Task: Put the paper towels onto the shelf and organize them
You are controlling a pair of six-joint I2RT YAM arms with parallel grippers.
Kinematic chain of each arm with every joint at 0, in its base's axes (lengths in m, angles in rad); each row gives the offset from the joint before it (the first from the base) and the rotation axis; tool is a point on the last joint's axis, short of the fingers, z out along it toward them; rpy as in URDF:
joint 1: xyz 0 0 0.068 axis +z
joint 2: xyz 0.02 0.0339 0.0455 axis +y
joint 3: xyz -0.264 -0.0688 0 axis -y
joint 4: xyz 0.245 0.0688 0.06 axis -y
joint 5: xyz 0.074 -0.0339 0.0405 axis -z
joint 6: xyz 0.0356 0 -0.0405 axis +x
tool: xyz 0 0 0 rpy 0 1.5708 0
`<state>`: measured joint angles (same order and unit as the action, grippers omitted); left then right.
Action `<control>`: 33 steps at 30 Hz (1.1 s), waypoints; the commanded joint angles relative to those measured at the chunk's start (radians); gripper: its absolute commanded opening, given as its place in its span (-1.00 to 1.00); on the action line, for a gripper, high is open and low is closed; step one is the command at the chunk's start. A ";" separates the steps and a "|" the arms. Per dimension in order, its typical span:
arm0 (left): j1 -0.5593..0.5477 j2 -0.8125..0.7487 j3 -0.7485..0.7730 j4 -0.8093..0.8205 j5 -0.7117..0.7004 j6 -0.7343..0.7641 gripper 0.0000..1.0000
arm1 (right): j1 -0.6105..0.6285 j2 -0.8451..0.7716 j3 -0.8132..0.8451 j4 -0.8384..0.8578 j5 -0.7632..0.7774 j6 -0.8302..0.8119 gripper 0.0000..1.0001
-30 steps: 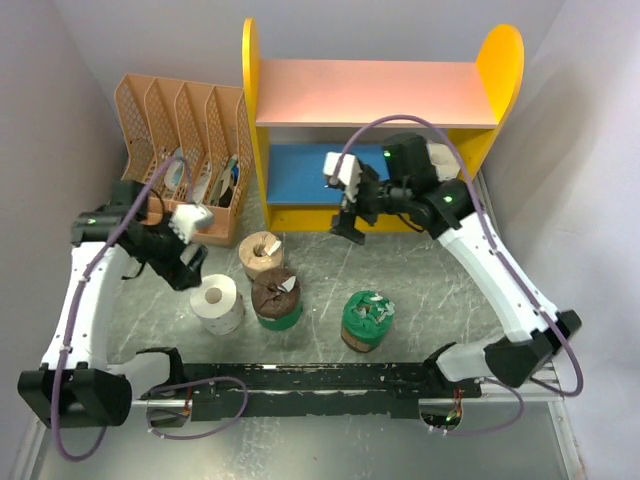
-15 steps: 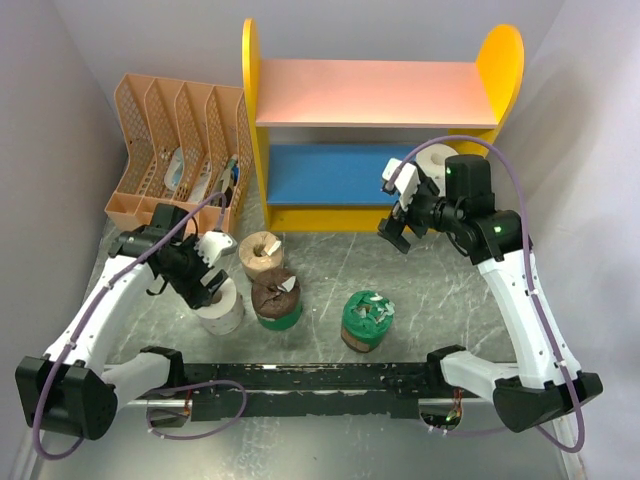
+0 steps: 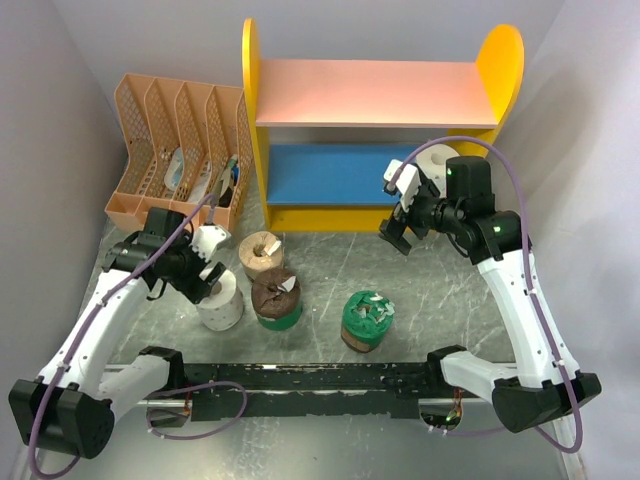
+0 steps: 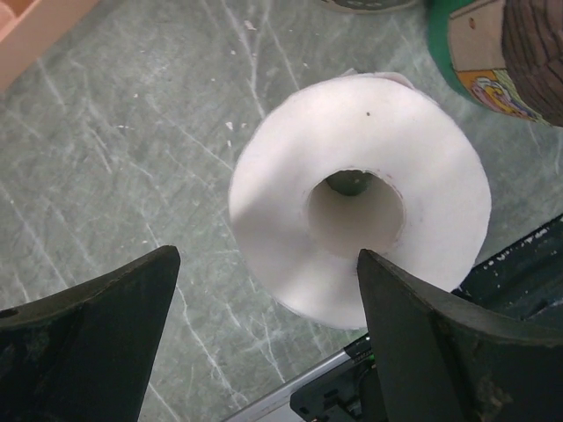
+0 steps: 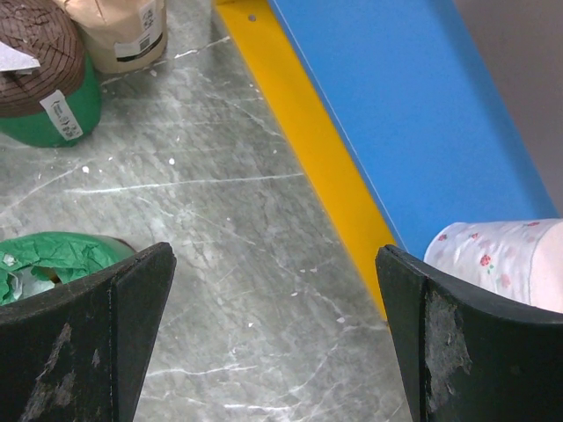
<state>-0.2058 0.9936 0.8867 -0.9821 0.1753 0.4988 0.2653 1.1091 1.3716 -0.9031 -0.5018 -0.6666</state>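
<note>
A white paper towel roll (image 3: 222,303) (image 4: 281,193) stands upright on the table. My left gripper (image 3: 207,272) (image 4: 264,259) hangs open just above it, one finger outside the roll's wall and the other at the rim of its hollow core. A tan roll (image 3: 262,255) (image 5: 123,35), a brown roll in green plastic (image 3: 277,298) (image 5: 44,79) and a green-wrapped roll (image 3: 367,320) (image 5: 53,255) stand nearby. Another white roll (image 3: 437,160) (image 5: 501,255) sits at the right end of the shelf's blue lower board (image 3: 330,172) (image 5: 413,105). My right gripper (image 3: 395,235) (image 5: 273,264) is open and empty over the table in front of the shelf.
A peach slotted file organizer (image 3: 150,130) stands left of the shelf, close behind my left arm. The shelf's pink upper board (image 3: 370,92) carries nothing. Grey walls close in both sides. A black rail (image 3: 320,385) runs along the near edge.
My left gripper has come down over the white roll and its jaws have narrowed slightly. My right gripper has drawn back rightward from the shelf front, uncovering the white roll on the blue board.
</note>
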 commanded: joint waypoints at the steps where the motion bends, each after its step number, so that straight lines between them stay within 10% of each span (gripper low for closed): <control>1: -0.004 0.003 -0.004 0.079 -0.098 -0.040 0.89 | -0.007 0.013 -0.004 -0.007 -0.020 -0.005 1.00; 33: -0.004 0.126 0.108 -0.071 0.002 -0.042 0.80 | -0.007 0.041 -0.006 -0.022 -0.002 -0.024 1.00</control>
<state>-0.2062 1.1114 1.0000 -1.0294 0.1524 0.4370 0.2646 1.1446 1.3705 -0.9329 -0.5053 -0.6823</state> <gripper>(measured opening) 0.912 0.999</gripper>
